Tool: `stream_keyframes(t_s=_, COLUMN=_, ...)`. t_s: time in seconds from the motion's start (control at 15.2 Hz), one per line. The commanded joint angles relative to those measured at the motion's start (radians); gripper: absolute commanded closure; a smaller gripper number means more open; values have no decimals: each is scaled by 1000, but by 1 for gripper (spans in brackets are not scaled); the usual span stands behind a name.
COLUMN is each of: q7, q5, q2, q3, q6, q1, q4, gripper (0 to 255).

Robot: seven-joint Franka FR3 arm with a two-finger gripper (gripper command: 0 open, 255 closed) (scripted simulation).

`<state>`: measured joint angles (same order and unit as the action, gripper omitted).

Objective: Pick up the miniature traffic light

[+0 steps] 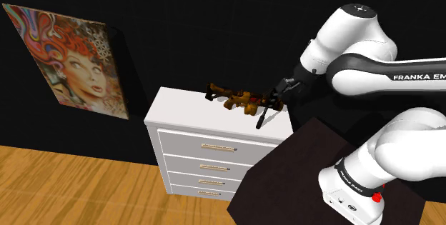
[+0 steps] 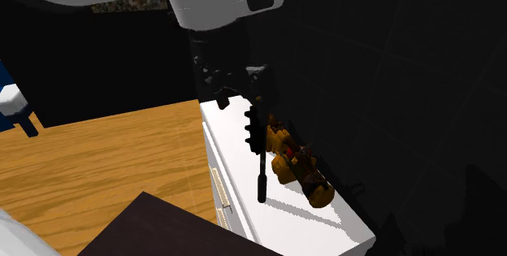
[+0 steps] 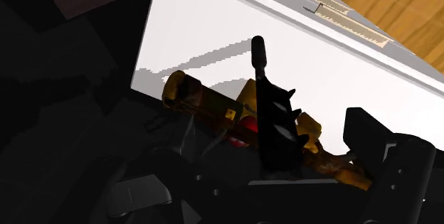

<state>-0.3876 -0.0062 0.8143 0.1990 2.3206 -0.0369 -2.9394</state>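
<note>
Black, slender: miniature traffic light, pole downward, head uppermost, leaning a little. It shows at the centre of the second exterior view and right of centre in the shoulder view. The pole tip sits at or just above the top of the white dresser, near its front edge. A thin shadow runs up to the tip, so contact is likely but not certain.

Black gripper: directly over the light's head, set about it. Whether it is clamped on the head or merely around it, I cannot tell from where I stand.

Brown-and-orange toy gun: lying flat on the dresser top just behind the light, possibly touching it.

Also present: portrait painting of a red-haired woman, upper left of the shoulder view; wooden floor, lower left; dark stand, lower right.

Step in hand, by my reckoning: the grasp itself, with the lift barely begun, if at all. The next move calls for a sure squeeze on the head, then a straight rise that keeps the pole from snagging the toy gun.
</note>
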Motion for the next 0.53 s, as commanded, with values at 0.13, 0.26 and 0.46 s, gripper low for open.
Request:
stream_keyframes(t_s=0.13, q7=-135, q5=-21, q2=-154, q3=103, q6=301, q1=-55, q4=-72, gripper=0)
stream_keyframes(t_s=0.26, q7=-219, q5=-59, q2=-259, q3=183, q6=449, q1=-126, q4=-79, gripper=0)
stream_keyframes(t_s=0.46, q7=-246, q5=-81, q2=-314, q3=221, q6=518, q1=-166, q4=-89, gripper=0)
